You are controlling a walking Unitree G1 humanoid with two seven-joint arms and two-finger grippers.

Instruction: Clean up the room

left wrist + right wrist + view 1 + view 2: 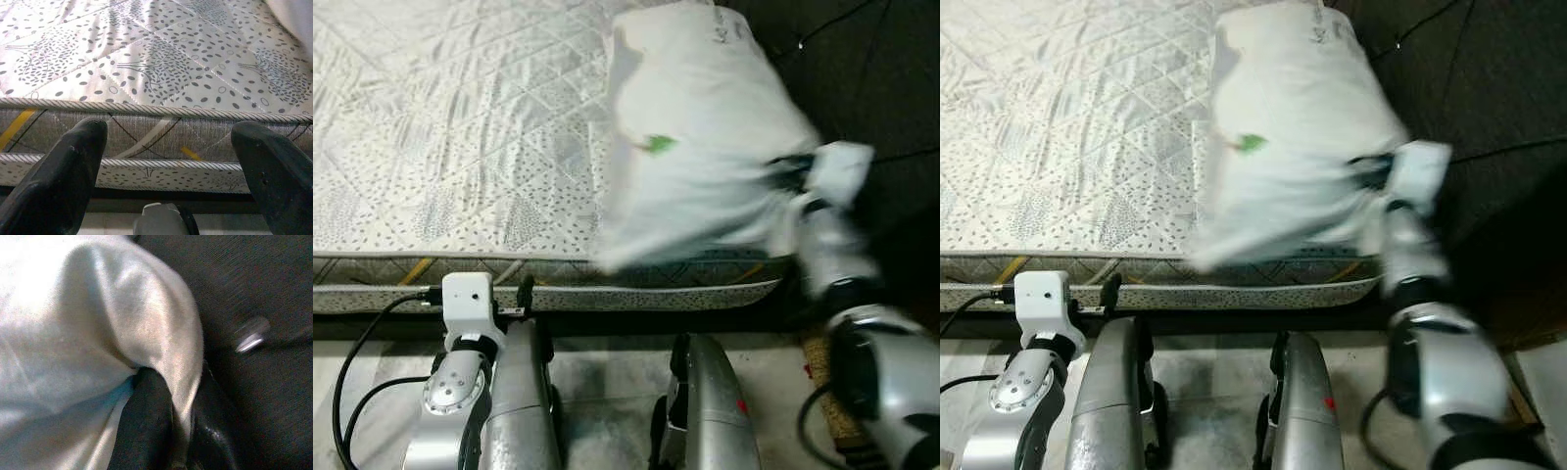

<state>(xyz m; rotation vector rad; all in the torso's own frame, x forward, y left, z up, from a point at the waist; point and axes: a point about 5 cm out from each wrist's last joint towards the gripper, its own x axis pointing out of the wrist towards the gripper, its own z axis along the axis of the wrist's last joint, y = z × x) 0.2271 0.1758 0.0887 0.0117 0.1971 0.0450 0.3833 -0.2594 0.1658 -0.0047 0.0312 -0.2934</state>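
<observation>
Holding the pillow [695,137] over the right side of the bed [450,127].
Its long axis runs up the bed, away from the robot; the right end effector [790,174], arm raised and reaching forward, pinches its near right corner, fingers [151,431] pressed on fabric. The left end effector [166,161] idles low, spread, facing the mattress edge.
</observation>
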